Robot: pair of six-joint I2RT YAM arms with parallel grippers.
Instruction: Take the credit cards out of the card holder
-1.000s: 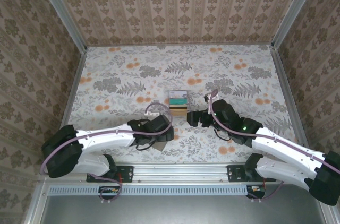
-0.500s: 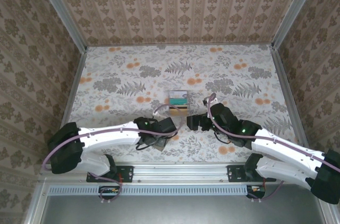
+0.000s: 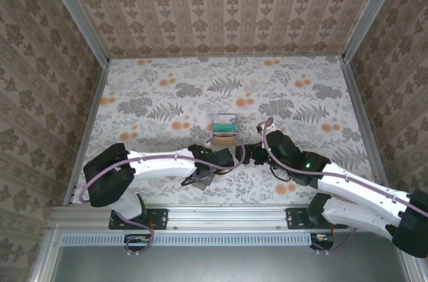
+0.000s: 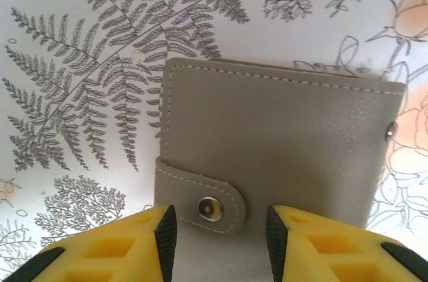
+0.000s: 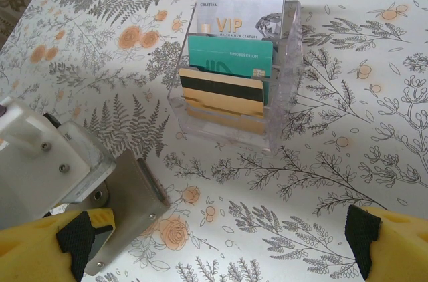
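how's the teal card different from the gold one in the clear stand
The teal card sits in the middle tier, printed face showing; the gold card sits in the front, lowest tier and shows a black stripe. Both stand nearly upright in the clear stand.

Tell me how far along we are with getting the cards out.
Looks done: three cards stand in the clear rack. In hand: the left gripper straddles the snap tab of the wallet, jaws apart; the right gripper hangs open nearby. Left: the wallet is snapped shut, so any cards inside are hidden.
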